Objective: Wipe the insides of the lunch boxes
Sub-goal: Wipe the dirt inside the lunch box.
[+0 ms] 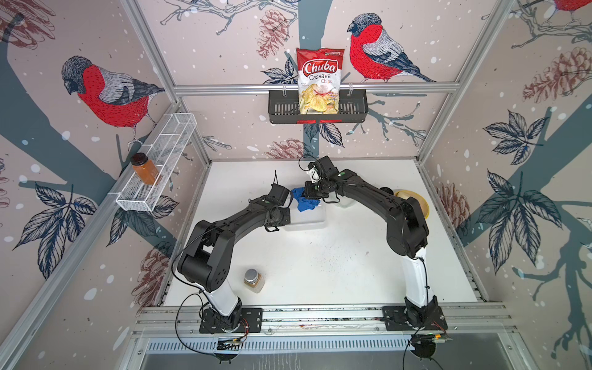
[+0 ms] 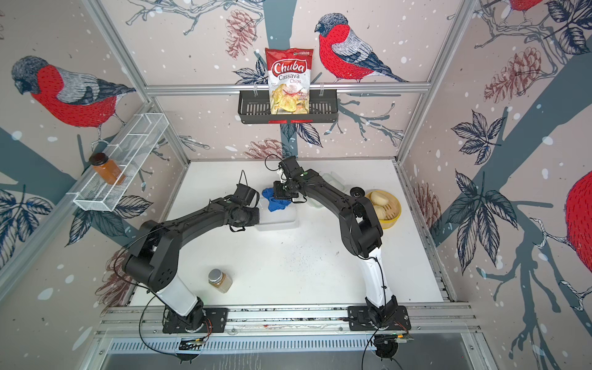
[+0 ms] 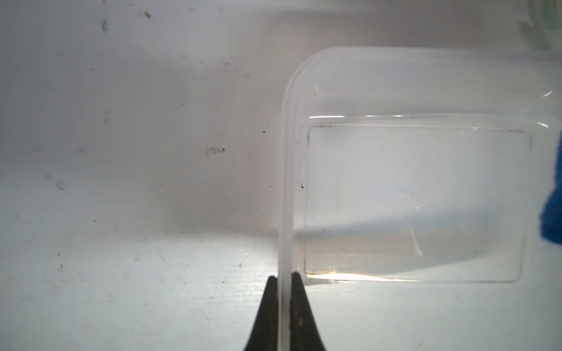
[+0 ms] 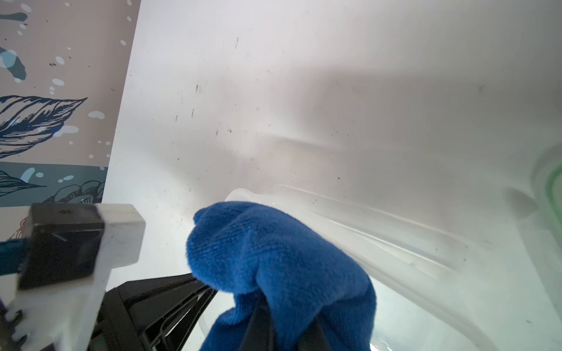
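Left wrist view shows my left gripper (image 3: 285, 278) pinching the lunch box (image 3: 410, 197) wall; in a top view my right gripper (image 1: 312, 192), clamped on the blue cloth (image 1: 304, 201), hangs over the box's upper edge mid-frame, with its bare floor lying lower in the frame.

The only readable text is on the red-and-white chip bag (image 1: 320, 80) (image 2: 290, 80), standing in the black basket (image 1: 279, 110) at 12 o'clock in both top views: "Chuba", then "Cassava Chips". Its finer print is too small to read.
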Controlling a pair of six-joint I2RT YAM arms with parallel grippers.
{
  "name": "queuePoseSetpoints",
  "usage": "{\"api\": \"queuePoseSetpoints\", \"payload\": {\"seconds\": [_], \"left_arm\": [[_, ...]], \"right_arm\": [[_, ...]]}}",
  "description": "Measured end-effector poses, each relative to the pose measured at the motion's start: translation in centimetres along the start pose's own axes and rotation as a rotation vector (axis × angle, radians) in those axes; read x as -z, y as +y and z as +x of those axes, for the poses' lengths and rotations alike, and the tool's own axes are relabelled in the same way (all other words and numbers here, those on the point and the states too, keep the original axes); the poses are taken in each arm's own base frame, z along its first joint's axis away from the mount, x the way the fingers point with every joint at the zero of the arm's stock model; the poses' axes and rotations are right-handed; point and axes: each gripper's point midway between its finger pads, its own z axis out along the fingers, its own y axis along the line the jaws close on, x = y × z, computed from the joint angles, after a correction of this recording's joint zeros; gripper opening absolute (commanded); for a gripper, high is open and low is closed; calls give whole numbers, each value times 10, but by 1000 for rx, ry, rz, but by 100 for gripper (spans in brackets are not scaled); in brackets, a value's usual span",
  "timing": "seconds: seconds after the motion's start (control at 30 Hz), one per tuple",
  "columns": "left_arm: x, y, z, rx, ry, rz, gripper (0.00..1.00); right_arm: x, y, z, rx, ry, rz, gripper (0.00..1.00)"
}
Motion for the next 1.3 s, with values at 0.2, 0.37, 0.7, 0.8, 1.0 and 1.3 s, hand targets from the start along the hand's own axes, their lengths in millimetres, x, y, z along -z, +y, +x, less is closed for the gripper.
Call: {"api": "queuePoseSetpoints", "payload": {"seconds": [0.2,0.37,0.7,0.8,1.0,1.3], "left_arm": [[0,0,0,-1,12,-7,0],[1,0,1,-1,18,-10,0],[2,-2,-1,-4,22,-10,0],[0,-2,-2,-3,22,-10,0],[0,-3,-2,-7,21,-7,0],[-1,-2,-3,-10,21,-10,0]], "right_arm": [[-8,26,-25,50,-46,-35,0],[-51,35,-50,91,-72,-10,0],[-77,11,-9,95,39,61,0],[-61,-14,-6,88,44,135,0],[-15,-70,10,53,40,270,0],[28,-87,26,33,10,314,0]]}}
